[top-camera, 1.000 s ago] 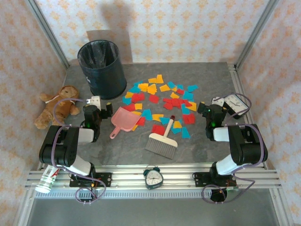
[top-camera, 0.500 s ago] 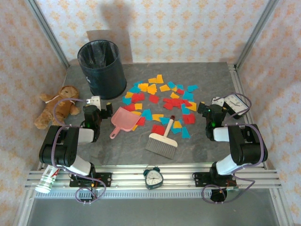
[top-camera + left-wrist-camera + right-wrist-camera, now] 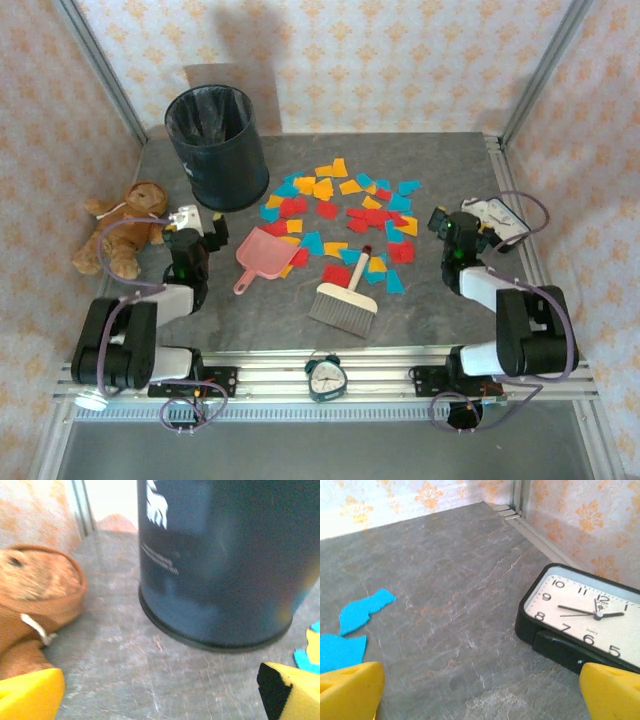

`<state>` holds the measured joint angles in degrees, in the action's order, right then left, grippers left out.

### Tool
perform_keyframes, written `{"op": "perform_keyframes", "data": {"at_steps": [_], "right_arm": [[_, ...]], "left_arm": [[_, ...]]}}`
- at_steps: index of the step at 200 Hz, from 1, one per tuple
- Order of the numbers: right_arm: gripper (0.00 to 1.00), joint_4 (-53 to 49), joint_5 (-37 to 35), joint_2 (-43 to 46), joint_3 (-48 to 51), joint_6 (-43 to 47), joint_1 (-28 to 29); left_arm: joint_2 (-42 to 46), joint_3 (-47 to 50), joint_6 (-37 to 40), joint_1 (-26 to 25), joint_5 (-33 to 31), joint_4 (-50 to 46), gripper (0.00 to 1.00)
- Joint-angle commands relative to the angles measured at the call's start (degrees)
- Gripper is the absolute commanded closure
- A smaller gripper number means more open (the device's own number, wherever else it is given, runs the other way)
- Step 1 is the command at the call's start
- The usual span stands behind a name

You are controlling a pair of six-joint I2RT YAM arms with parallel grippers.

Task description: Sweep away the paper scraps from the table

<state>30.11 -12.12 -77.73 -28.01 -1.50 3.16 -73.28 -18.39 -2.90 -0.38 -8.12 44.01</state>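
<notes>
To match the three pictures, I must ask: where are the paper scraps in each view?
Top external: the paper scraps lie mid-table.
Left wrist: teal and yellow pieces at the right edge, beside the bin.
Right wrist: two teal pieces at the left.
Shared landmark: the grey table.

red, orange and blue paper scraps (image 3: 340, 215), grey stone-patterned table (image 3: 450, 170), pink dustpan (image 3: 262, 254)

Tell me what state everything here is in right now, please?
paper scraps, scattered on the table, unswept
dustpan, lying flat, not held
brush, lying flat, not held
bin, upright, top open
teddy bear, lying on its back
rectangular clock, face showing
left tool, open, empty
right tool, open, empty
</notes>
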Motion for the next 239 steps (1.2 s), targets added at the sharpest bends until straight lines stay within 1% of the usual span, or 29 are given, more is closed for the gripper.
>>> {"op": "perform_keyframes", "data": {"at_steps": [1,15,29,41,48,65,91,102,121,134,149,164,173,182,198,222,239], "right_arm": [[0.01,-15.0,-1.5,3.5,-5.2,-3.8,-0.3],[0.01,-22.2,1.2,5.5,-7.9,-5.0,-0.3],[0.01,-26.6,5.7,8.0,-8.8,-6.1,-0.3],[0.01,-29.4,9.5,9.6,-8.8,-7.2,-0.2],[0.01,-31.0,11.4,12.0,-8.8,-8.3,-0.2],[0.00,-36.0,14.7,14.5,-9.5,-10.6,-0.2],[0.01,-42.0,18.6,18.0,-9.9,-12.2,-0.2],[0.00,-44.1,20.1,19.2,-9.8,-12.6,-0.2],[0.01,-46.5,22.6,20.9,-9.4,-12.9,-0.1],[0.00,-48.3,23.8,21.7,-9.0,-13.0,-0.1],[0.01,-49.7,24.5,22.7,-8.5,-13.4,0.0],[0.01,-50.2,24.7,23.7,-7.7,-13.6,0.1],[0.01,-50.3,23.7,24.0,-7.4,-13.9,0.2],[0.01,-50.7,22.6,24.0,-7.3,-13.9,0.2],[0.01,-51.6,21.6,23.9,-7.6,-13.8,0.2],[0.01,-52.1,20.5,23.9,-7.6,-13.8,0.2],[0.01,-52.4,20.2,23.8,-7.6,-13.9,0.2]], "left_arm": [[7.8,-3.5,-6.6,-0.6,-5.4,-16.5,0.00],[11.4,-8.2,-8.2,-0.9,-2.5,-30.1,0.00],[13.5,-13.0,-12.1,-1.3,-0.9,-42.2,0.00],[14.1,-16.0,-14.4,-2.1,2.8,-49.0,0.00],[14.2,-17.7,-15.8,-2.9,4.6,-52.8,0.00],[13.9,-20.9,-19.5,-7.2,5.9,-59.6,0.00],[11.7,-25.1,-22.6,-16.0,6.4,-65.8,0.01],[10.1,-26.8,-23.6,-19.3,6.4,-67.9,0.02],[6.6,-29.5,-24.5,-25.0,6.5,-69.0,0.05],[2.9,-32.3,-24.3,-29.3,5.4,-70.4,0.07],[-2.2,-36.7,-23.6,-34.6,2.7,-73.2,0.09],[-7.4,-41.3,-21.9,-38.8,1.5,-75.1,0.12],[-10.7,-43.9,-20.6,-40.4,2.2,-76.1,0.13],[-13.8,-47.0,-19.7,-42.1,2.4,-77.4,0.17],[-19.1,-52.3,-18.4,-45.1,2.6,-79.8,0.20],[-25.8,-59.1,-17.7,-49.1,2.9,-81.8,0.25],[-29.6,-62.6,-17.9,-50.9,4.2,-82.2,0.30]]}}
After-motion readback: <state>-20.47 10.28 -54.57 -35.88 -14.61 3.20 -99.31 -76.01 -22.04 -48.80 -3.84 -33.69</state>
